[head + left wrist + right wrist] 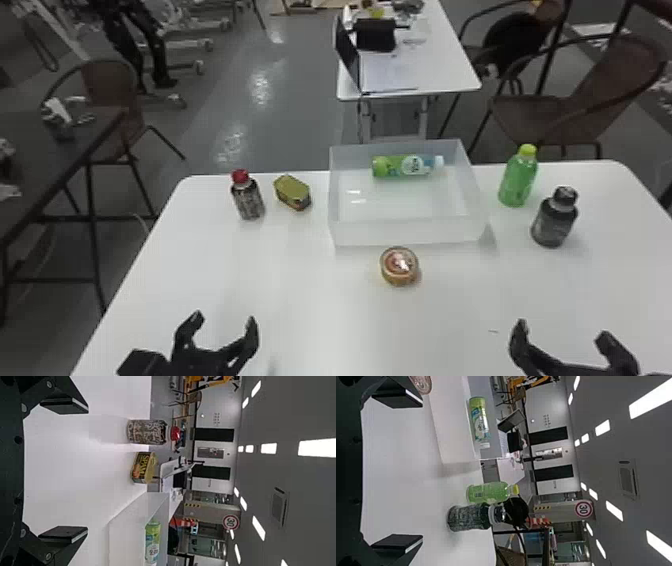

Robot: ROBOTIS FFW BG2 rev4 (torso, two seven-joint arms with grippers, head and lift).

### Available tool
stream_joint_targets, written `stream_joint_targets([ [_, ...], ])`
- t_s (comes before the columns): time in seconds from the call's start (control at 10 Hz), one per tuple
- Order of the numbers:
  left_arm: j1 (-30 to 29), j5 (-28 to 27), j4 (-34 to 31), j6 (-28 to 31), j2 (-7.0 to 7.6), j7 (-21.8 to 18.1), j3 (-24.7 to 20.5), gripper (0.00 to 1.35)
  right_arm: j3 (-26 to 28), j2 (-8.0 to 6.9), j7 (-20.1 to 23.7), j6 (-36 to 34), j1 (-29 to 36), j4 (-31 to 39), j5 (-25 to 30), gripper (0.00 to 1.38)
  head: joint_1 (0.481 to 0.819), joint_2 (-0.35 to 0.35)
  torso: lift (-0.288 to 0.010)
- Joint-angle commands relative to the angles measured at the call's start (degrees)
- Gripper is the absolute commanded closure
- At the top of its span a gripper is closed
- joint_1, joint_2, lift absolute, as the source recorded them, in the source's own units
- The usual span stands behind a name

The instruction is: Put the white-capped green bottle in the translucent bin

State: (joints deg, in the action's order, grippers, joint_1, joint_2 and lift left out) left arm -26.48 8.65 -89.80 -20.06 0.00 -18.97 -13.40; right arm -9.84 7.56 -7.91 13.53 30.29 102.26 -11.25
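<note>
The white-capped green bottle [402, 166] lies on its side in the translucent bin [407, 231], along the far wall, its white cap pointing right. Both wrist views show this green bottle [152, 541] [479, 419] inside the bin. My left gripper [223, 325] is over the near left of the table, well short of the bin, fingers apart around nothing; the left wrist view has the gripper [63, 471] open too. At the near right, my right gripper [562, 332] stands open and holds nothing; in the right wrist view this gripper [397, 475] has its fingers wide apart.
A red-capped bottle [248, 196] and a can [292, 192] stand left of the bin. Right of it are a yellow-capped green bottle [518, 177] and a dark bottle [554, 218]. A round tin [399, 266] sits before the bin on the white table [300, 300].
</note>
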Motion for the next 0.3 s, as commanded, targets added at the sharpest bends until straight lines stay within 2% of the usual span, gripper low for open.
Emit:
stream_joint_targets([
  [0.0, -0.1, 1.1, 0.3, -0.9, -0.15, 0.2, 0.7, 0.22, 0.0, 0.0, 0.0, 0.0, -0.4, -0.3, -0.1, 0.1, 0.695, 0.159, -0.055],
  [0.2, -0.2, 2.6, 1.0, -1.1, -0.15, 0.9, 2.2, 0.22, 0.0, 0.0, 0.0, 0.0, -1.0, -0.7, 0.0, 0.1, 0.695, 0.152, -0.055],
])
